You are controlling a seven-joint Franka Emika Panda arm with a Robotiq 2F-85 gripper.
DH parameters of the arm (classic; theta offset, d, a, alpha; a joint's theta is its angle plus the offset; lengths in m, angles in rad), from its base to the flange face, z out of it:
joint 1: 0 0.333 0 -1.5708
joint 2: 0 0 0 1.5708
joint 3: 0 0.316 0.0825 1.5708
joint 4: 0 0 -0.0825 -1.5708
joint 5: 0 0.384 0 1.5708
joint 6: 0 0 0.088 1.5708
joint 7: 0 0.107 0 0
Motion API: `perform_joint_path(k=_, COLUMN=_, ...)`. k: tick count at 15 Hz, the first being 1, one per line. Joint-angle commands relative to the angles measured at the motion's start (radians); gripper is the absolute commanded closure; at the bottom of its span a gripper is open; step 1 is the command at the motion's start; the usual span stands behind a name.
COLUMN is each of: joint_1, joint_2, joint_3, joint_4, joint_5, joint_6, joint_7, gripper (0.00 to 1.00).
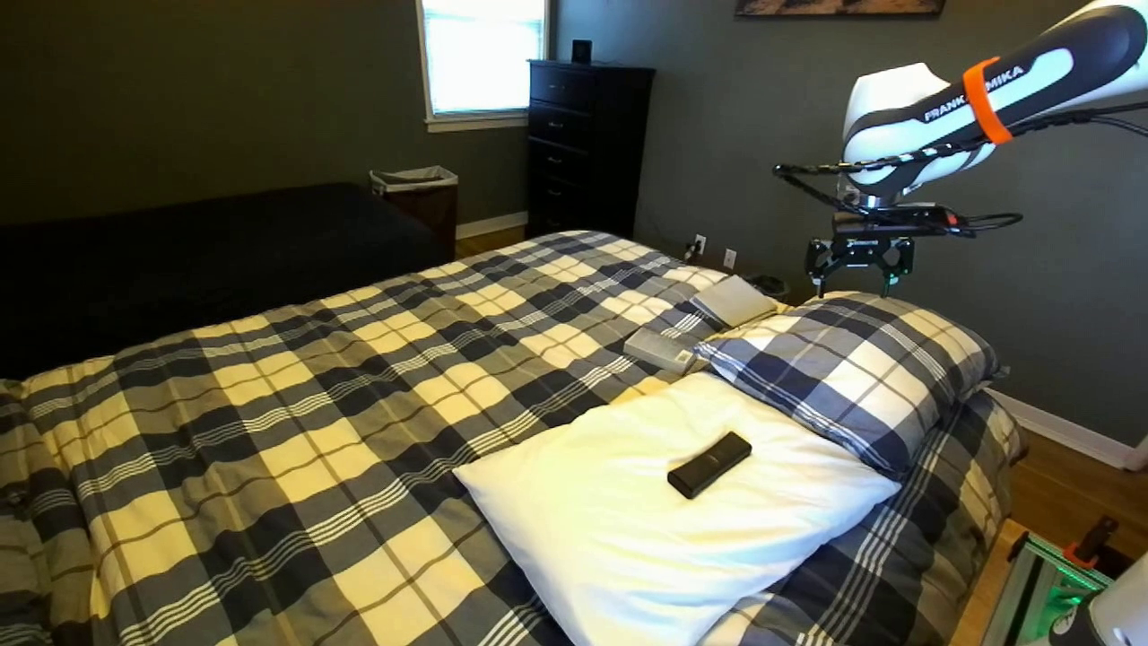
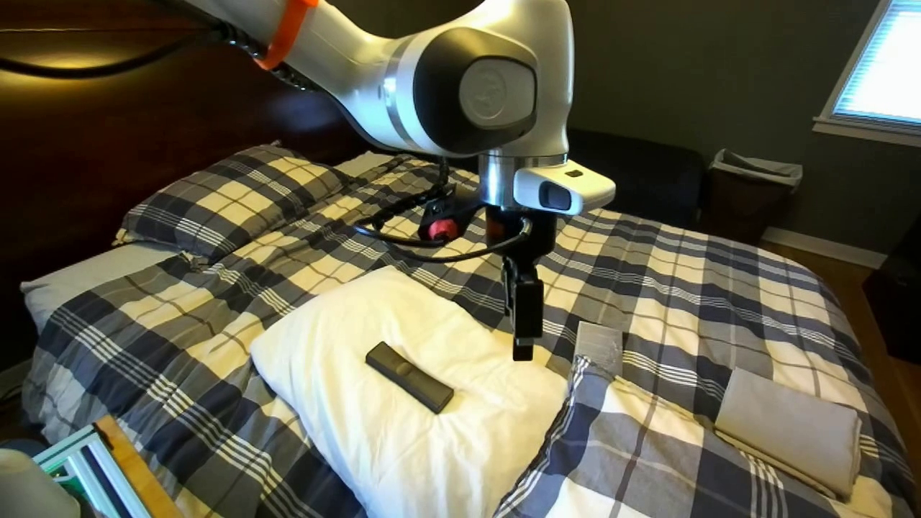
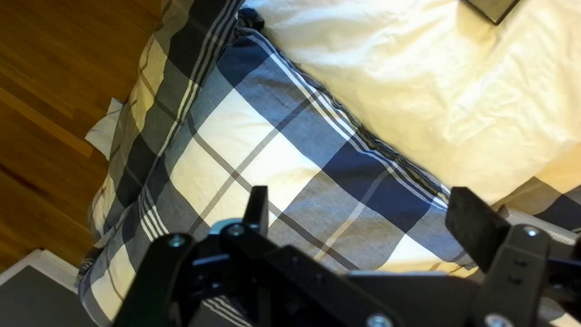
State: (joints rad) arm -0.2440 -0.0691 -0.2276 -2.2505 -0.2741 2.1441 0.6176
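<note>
Over the plaid pillow [image 1: 865,354], gripper [image 1: 854,289] hangs with jaws wide apart, holding nothing. Black case [image 1: 709,464] rests on the white pillow [image 1: 619,502], well apart; grasp apparently not begun.

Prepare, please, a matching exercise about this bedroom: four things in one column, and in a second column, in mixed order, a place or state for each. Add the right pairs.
1. Fingers
2. Oblong object
3. Hamper
4. Chest of drawers

A. lying on the white pillow
B. with a small dark object on top
C. spread apart, seen over a plaid pillow in the wrist view
D. fitted with a pale liner

Right pairs: 1-C, 2-A, 3-D, 4-B
</note>
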Motion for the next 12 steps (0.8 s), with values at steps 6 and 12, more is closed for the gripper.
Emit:
perform_joint_path(k=6, joint_1=0.017, joint_2=-0.12, joint_3=0.05, joint_4=-0.207, joint_5=0.036, joint_6=0.087, joint_7=0.26, gripper=0.0)
perform_joint_path(k=12, joint_1=0.063, joint_2=-0.162, joint_3=0.132, joint_4=-0.457, joint_5=0.118, joint_6=0.414, joint_7=0.348, gripper=0.0)
